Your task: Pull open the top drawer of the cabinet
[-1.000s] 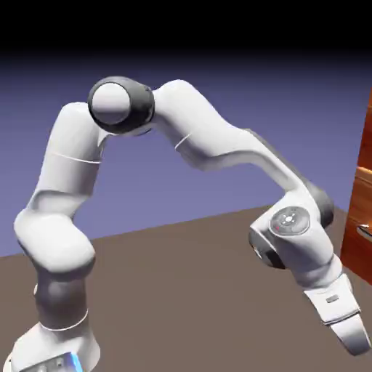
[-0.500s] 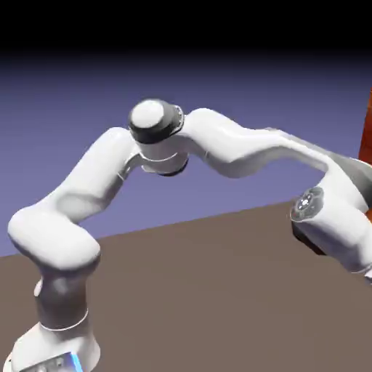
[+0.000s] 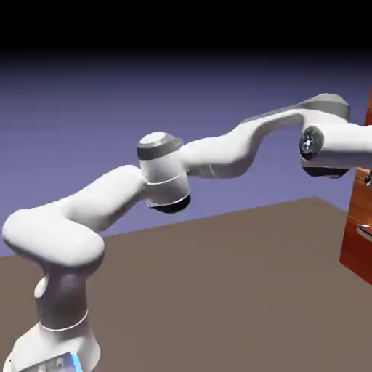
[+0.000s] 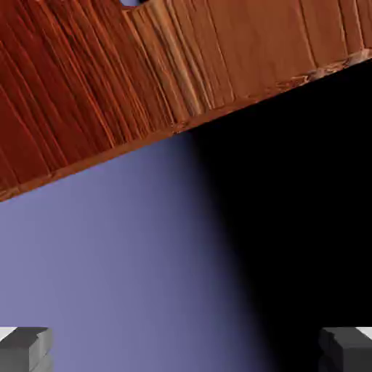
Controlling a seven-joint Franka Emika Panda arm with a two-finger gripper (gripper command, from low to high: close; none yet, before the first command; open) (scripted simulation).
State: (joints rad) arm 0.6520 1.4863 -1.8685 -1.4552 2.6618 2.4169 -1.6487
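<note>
Reaching toward the glossy reddish-brown wooden cabinet [image 3: 356,251] at the exterior view's right, a white robot arm [image 3: 218,156] holds its grey-tipped hand [image 4: 186,350] wide and empty; lining up with the top drawer's handle appears next.

In the exterior view, looked from beside the white Franka Panda arm [image 3: 218,156], slightly down across the brown tabletop [image 3: 218,276], toward the wooden cabinet [image 3: 356,240] at the right edge. Sat far enough back to fit most of the arm, but cropped the cabinet. In the hand view, looked out past the grey fingertips [image 4: 25,350], much nearer the wood, tilted against its edge. Shared cabinet and blue-violet backdrop [image 4: 109,254] across both; could not match the exact wooden part.
</note>
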